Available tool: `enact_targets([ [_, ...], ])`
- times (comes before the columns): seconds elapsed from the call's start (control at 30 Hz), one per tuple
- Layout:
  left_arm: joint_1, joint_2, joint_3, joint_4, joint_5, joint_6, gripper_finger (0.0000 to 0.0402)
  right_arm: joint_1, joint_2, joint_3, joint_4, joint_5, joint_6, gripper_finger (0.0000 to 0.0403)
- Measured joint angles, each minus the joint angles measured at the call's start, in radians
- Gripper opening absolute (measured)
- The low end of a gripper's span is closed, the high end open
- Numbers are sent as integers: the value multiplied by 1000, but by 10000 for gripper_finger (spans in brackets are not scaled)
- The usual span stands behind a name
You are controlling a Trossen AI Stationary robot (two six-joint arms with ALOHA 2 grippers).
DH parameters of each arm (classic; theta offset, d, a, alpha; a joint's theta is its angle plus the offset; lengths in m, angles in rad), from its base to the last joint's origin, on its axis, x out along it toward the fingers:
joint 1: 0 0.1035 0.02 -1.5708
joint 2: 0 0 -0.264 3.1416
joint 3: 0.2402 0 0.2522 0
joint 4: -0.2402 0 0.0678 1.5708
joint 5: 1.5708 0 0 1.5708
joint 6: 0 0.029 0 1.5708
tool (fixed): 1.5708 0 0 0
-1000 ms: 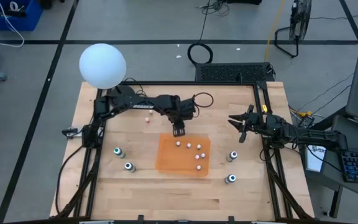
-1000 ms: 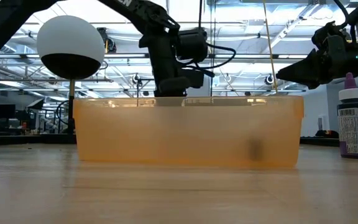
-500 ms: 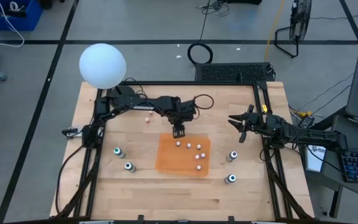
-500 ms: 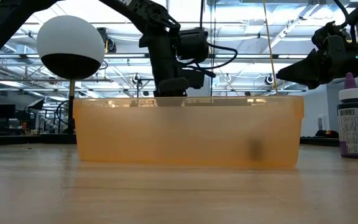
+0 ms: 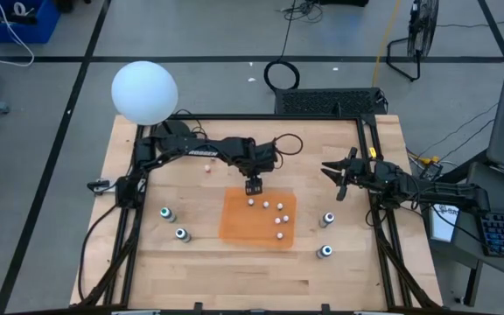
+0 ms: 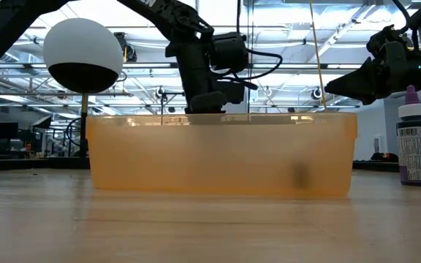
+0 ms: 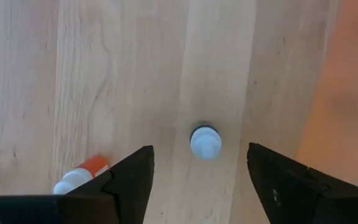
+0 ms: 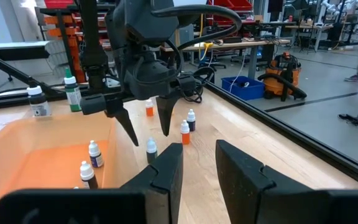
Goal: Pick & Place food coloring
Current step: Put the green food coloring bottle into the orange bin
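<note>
Item 1. A white sphere (image 5: pixel 144 92) is being carried on a stand at the table's far left corner; it is playing no part in the task.

Item 2. Two larger teal-topped bottles (image 5: pixel 165 213) are standing upright on the bare wood, left of the orange tray (image 5: pixel 234 229). They are not yet collected.

Item 3. One small orange-bodied bottle (image 7: pixel 79 177) is standing upright on the wood, near the left gripper.

Item 4. The left gripper (image 5: pixel 254 186) is being held just beyond the tray's far edge and pointed straight down. Its fingers are being kept spread and nothing is gripped. One small white-topped bottle (image 7: pixel 206 142) is standing upright on the wood directly beneath, between the two fingers, just outside the tray. The spread is judged to be there so that the fingers can be lowered either side of the cap.

Item 5. Inside the tray, six small white-topped bottles (image 5: pixel 267 206) are being stored, loosely scattered; the walls are presumably keeping them from rolling off.

Item 6. Two more larger bottles (image 5: pixel 328 220) are standing right of the tray.

Item 7. The right gripper (image 5: pixel 336 179) is being parked off the tray's right side. It is raised and empty, with its fingers only narrowly parted, and is judged to be kept clear of the working arm.
</note>
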Motion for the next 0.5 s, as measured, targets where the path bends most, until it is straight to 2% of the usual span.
enact_targets([
  [0.2,0,0,-5,7,8,7,258,0,0,0,0,0,0,86],
  [0.5,2,2,-53,62,42,7,225,0,0,0,0,0,0,86],
])
